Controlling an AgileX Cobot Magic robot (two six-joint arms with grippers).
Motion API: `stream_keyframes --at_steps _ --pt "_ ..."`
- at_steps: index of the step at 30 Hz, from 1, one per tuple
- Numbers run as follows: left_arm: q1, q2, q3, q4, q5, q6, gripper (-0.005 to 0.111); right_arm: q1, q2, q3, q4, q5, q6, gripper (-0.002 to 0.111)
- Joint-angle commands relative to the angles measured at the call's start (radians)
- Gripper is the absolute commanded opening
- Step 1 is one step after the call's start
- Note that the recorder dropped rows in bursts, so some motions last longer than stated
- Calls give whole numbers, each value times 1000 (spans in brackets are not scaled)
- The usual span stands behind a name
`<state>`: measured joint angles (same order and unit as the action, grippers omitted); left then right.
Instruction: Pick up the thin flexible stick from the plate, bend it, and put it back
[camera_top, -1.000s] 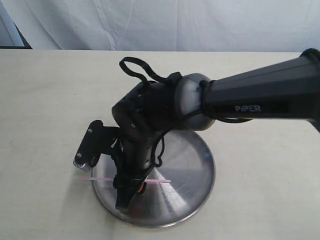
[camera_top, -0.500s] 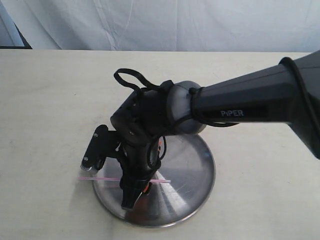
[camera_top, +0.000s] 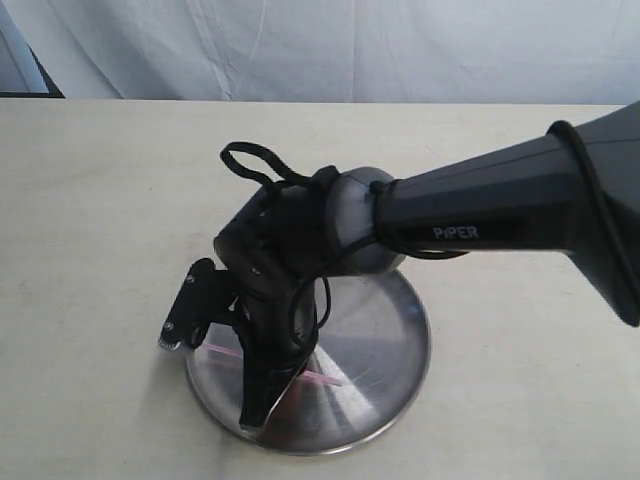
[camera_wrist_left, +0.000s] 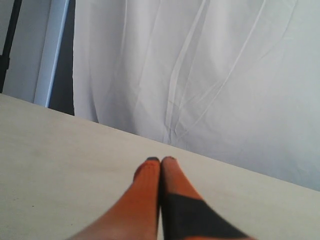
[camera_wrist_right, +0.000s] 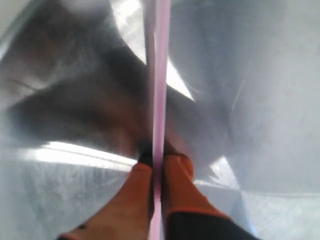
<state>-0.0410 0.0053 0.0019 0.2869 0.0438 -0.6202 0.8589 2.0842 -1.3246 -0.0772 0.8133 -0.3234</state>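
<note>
The thin flexible stick (camera_top: 326, 380) is a pale pink strand lying slanted low over the plate (camera_top: 392, 330), a round shiny steel dish at the table's front middle. My right gripper (camera_top: 257, 408) reaches down across the plate's left half and is shut on the stick near its middle. In the right wrist view the stick (camera_wrist_right: 159, 75) runs straight out between the orange fingers (camera_wrist_right: 180, 175) of the right gripper (camera_wrist_right: 157, 161), with the plate (camera_wrist_right: 260, 75) close beneath. My left gripper (camera_wrist_left: 161, 161) is shut with nothing in it, above bare table, and is out of the exterior view.
The right arm's wrist camera block (camera_top: 190, 305) hangs just over the plate's left rim. A white curtain (camera_top: 330, 45) closes off the back of the beige table (camera_top: 100, 200). The same curtain (camera_wrist_left: 210, 75) fills the upper part of the left wrist view.
The right gripper has sunk lower toward the plate. The stick, earlier level and poking out past the plate's left rim, now slants and lies within the plate.
</note>
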Motion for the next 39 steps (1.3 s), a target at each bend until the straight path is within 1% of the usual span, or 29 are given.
stream_keyframes --at_steps 1,8,13,21,25,29,30,31,32,33,34,36,37,39 --pt "2 -5 -2 5 -14 0 0 -10 -76 15 -31 -17 40 -1" --pt "2 -5 -2 5 -14 0 0 -10 -188 15 -37 -31 78 -1" --pt "2 -5 -2 5 -14 0 0 -10 -238 15 -37 -4 161 -1" --pt "2 -5 -2 5 -14 0 0 -10 -393 21 39 31 195 -1" --pt "2 -5 -2 5 -14 0 0 -10 -505 90 72 27 195 -1" --pt "2 -5 -2 5 -21 0 0 -10 -653 222 112 -16 195 -1" --pt "2 -5 -2 5 -37 0 0 -10 -692 262 127 -40 195 -1" --pt "2 -5 -2 5 -87 0 0 -10 -726 295 148 -60 195 -1" --pt "2 -5 -2 -5 -142 -14 0 -10 -764 336 176 -88 197 -1" --pt "0 -5 -2 -31 -223 -74 0 -10 -803 375 198 -118 207 -1" --pt "0 -5 -2 -58 -301 -175 0 -10 -832 414 208 -140 218 -1" --pt "0 -5 -2 -31 -399 -317 0 -10 -900 479 238 -184 233 -1" --pt "0 -5 -2 33 -416 -362 0 -10 -928 500 254 -200 233 -1" --pt "0 -5 -33 277 -414 -460 0 -10 -979 541 270 -226 248 -1"
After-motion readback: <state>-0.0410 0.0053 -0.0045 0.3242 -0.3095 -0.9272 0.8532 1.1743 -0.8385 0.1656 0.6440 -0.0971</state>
